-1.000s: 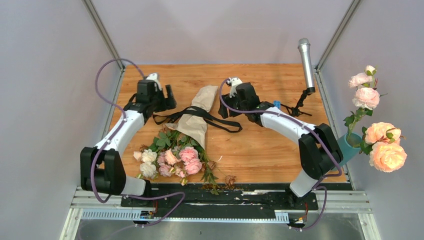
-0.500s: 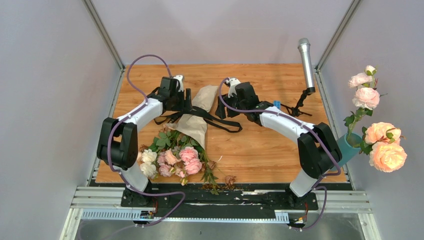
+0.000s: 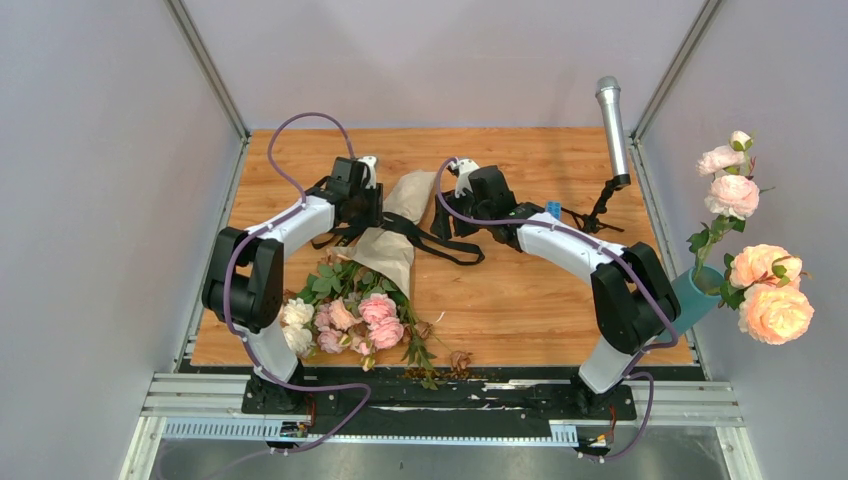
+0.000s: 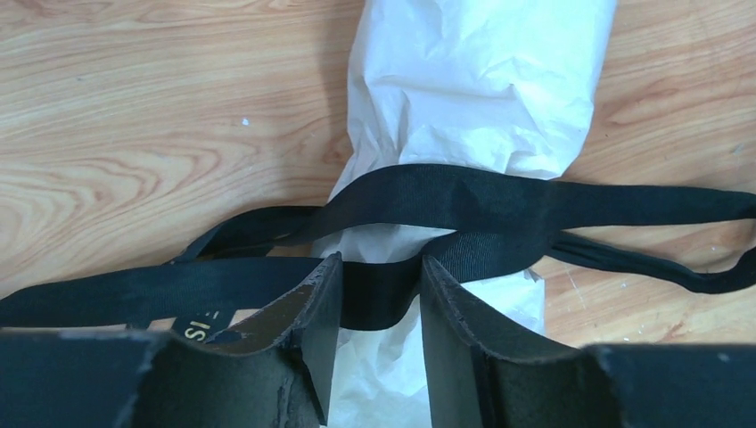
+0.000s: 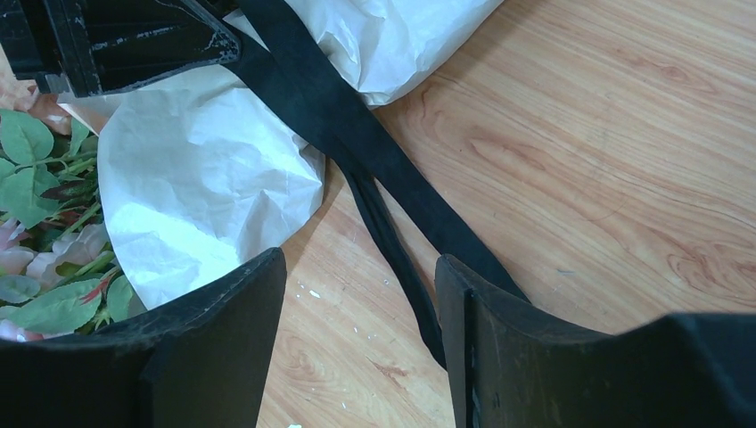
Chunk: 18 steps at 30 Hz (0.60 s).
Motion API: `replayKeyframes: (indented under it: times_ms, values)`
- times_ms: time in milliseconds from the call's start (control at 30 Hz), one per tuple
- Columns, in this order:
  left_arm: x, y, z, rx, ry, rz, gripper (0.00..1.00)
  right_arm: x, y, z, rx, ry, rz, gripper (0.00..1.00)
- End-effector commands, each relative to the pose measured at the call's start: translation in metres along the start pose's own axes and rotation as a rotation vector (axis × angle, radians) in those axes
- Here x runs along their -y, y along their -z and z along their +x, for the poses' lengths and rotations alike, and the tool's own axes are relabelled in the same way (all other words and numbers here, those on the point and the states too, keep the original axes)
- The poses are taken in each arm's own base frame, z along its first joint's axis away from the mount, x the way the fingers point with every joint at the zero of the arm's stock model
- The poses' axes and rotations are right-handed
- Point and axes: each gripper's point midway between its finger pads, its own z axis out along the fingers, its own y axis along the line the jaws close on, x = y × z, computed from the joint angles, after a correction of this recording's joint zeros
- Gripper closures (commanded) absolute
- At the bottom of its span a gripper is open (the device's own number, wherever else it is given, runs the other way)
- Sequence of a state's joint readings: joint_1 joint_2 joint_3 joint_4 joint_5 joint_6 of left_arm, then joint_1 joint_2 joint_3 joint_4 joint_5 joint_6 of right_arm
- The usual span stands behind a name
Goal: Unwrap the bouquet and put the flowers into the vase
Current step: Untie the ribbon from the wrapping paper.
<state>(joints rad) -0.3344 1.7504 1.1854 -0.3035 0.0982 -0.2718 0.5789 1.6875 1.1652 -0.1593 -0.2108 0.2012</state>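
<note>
I see the bouquet (image 3: 385,262) lying flat on the wooden worktop (image 3: 520,300), left of centre. Its kraft paper (image 3: 392,248) wrap points toward the far edge. The flowers (image 3: 345,315), small pink and cream roses with green leaves, fan out toward the near edge. A black ribbon (image 4: 464,196) is tied around the paper, with its loops and tails trailing onto the wood on both sides.

The left gripper (image 4: 381,267) is down at the left side of the wrap, right at the ribbon. Its fingers (image 4: 312,325) stand somewhat apart, and a short stretch of ribbon shows across the gap, over the paper. I cannot tell whether the tips are touching the ribbon.

The right gripper (image 5: 358,263) hangs low on the other side of the wrap. Its fingers (image 5: 236,321) are spread wide and hold nothing. Through its wrist camera I see two ribbon tails running over the bare wood between them, and the crumpled edge of the paper just to one side.

The teal vase (image 3: 692,292) sits at the right edge of the worktop beside the right arm's elbow, well apart from the bouquet. Large peach roses (image 3: 772,305) and a few smaller pink ones rise from it. A silver microphone (image 3: 611,118) on a black stand is at the far right corner.
</note>
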Motion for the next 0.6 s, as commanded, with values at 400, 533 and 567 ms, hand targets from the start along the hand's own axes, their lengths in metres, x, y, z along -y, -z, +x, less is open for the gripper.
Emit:
replayKeyframes:
  times_ms: [400, 533, 567]
  values:
    - [-0.011, 0.039, -0.039, 0.131, -0.036, -0.109, 0.79, -0.002, -0.005, -0.015, 0.028, 0.017, -0.012, 0.40]
    - [-0.018, 0.054, -0.046, 0.159, -0.039, -0.150, 0.90, -0.012, -0.013, -0.026, 0.040, 0.058, -0.061, 0.39]
    - [-0.020, 0.057, -0.047, 0.165, -0.037, -0.154, 0.93, -0.014, -0.018, -0.028, 0.036, 0.073, -0.070, 0.39]
